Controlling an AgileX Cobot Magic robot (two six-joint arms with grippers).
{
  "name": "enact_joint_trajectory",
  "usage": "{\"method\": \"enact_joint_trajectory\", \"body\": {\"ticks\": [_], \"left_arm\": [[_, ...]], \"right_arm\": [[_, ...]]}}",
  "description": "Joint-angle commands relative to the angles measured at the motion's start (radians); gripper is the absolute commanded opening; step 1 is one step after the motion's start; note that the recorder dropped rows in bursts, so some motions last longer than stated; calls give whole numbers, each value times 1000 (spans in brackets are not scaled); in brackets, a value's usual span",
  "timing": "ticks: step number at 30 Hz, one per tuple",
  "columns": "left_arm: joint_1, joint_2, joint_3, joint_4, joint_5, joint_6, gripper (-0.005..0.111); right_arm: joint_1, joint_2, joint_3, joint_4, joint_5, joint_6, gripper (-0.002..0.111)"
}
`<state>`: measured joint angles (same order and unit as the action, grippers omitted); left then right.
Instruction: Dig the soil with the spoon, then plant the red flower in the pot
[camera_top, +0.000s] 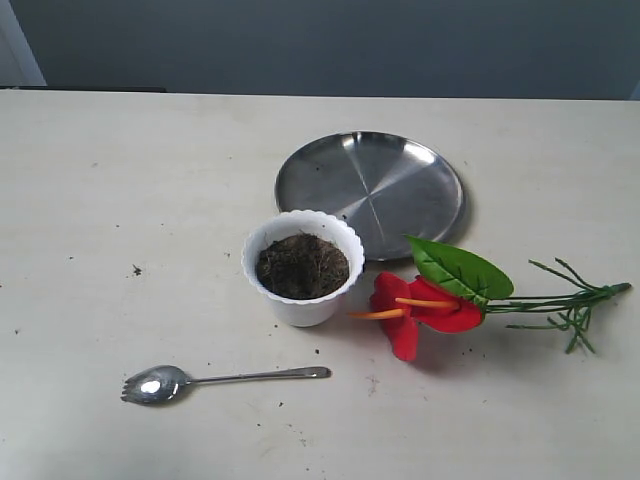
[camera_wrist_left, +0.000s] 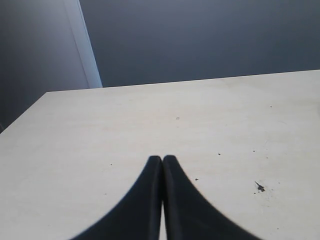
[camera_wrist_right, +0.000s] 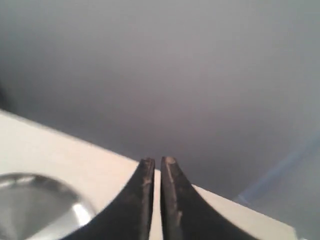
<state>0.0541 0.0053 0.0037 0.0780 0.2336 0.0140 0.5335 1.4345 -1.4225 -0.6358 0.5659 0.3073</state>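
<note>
spoon on table, pincers elsewhere

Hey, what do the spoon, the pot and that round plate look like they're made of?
The spoon looks like polished metal: silver, with bright glints on its bowl. The pot seems to be white plastic, smooth and matte with a moulded scalloped rim, though glazed ceramic can't be ruled out. The plate looks like brushed steel: grey, with soft streaked reflections.

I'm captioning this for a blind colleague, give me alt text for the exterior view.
A small white scalloped pot of dark soil stands mid-table, in front of an empty round steel plate. An artificial red flower with a green leaf lies flat to the pot's right, and a silver spork-tipped spoon lies in front of it, to the left. No arm shows.
</note>
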Motion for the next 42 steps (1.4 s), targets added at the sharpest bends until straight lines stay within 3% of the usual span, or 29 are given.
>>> {"method": "enact_joint_trajectory", "body": {"ticks": [1, 7, 14, 20, 30, 42], "left_arm": [[-7, -5, -4, -8, -1, -4, 0], [-7, -5, -4, -8, -1, -4, 0], [-7, -5, -4, -8, -1, -4, 0], [-7, -5, -4, -8, -1, -4, 0], [-7, -5, -4, -8, -1, -4, 0], [-7, -5, -4, -8, -1, -4, 0]], "right_arm": [[121, 59, -181, 577, 204, -670, 6], [312, 186, -397, 651, 638, -762, 6], [501, 270, -296, 909, 655, -934, 6], [613, 324, -129, 850, 632, -960, 6], [655, 435, 44, 802, 374, -994, 6], [655, 618, 44, 722, 314, -1017, 8]]}}
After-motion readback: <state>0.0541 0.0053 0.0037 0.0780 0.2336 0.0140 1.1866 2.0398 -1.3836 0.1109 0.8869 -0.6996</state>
